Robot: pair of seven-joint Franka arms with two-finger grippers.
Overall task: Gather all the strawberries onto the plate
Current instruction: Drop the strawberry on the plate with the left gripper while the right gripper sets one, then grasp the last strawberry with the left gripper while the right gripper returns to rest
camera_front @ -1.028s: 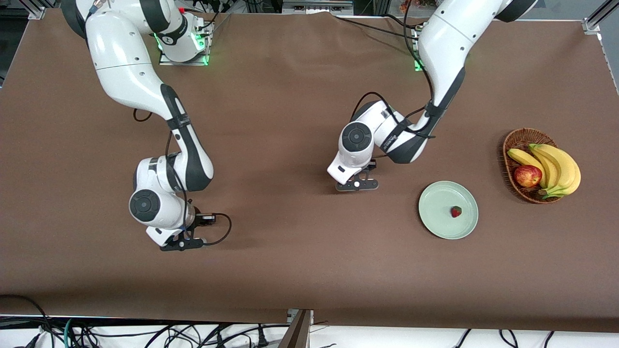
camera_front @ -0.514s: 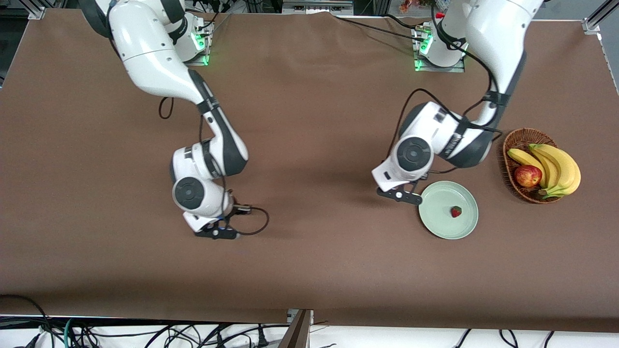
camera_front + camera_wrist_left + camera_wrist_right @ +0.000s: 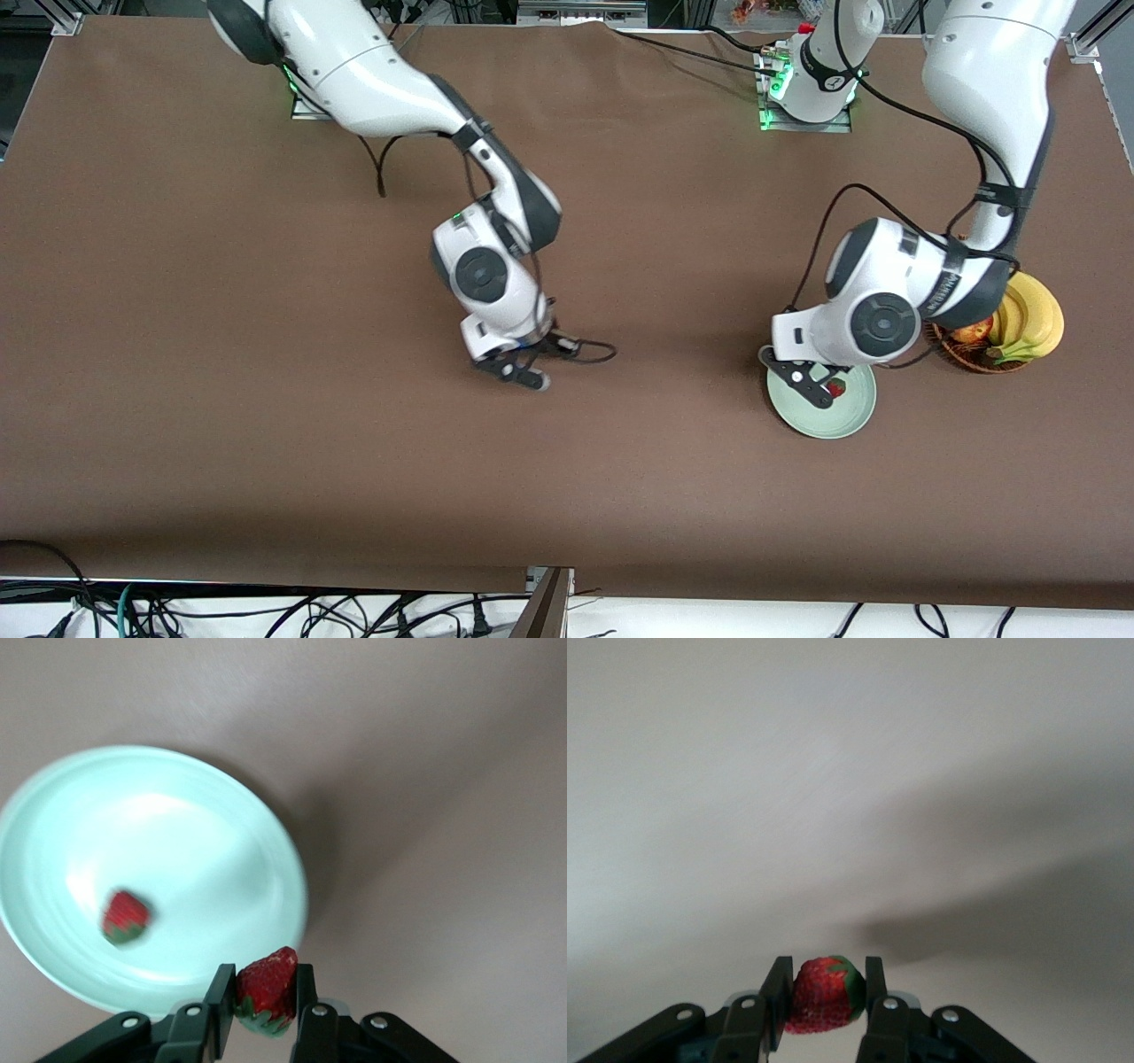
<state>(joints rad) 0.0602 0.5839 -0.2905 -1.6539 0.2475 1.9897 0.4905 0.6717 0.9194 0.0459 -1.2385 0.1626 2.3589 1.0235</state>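
Basket [image 3: 966, 359] and apple [image 3: 970, 332] largely arm-hidden

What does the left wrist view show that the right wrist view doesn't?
Only the left wrist view shows the round pale mint-green plate, with one small red strawberry lying in it, and the left gripper shut on a second strawberry over the plate's rim. Only the right wrist view shows the right gripper shut on a third strawberry. Both show the brown table.
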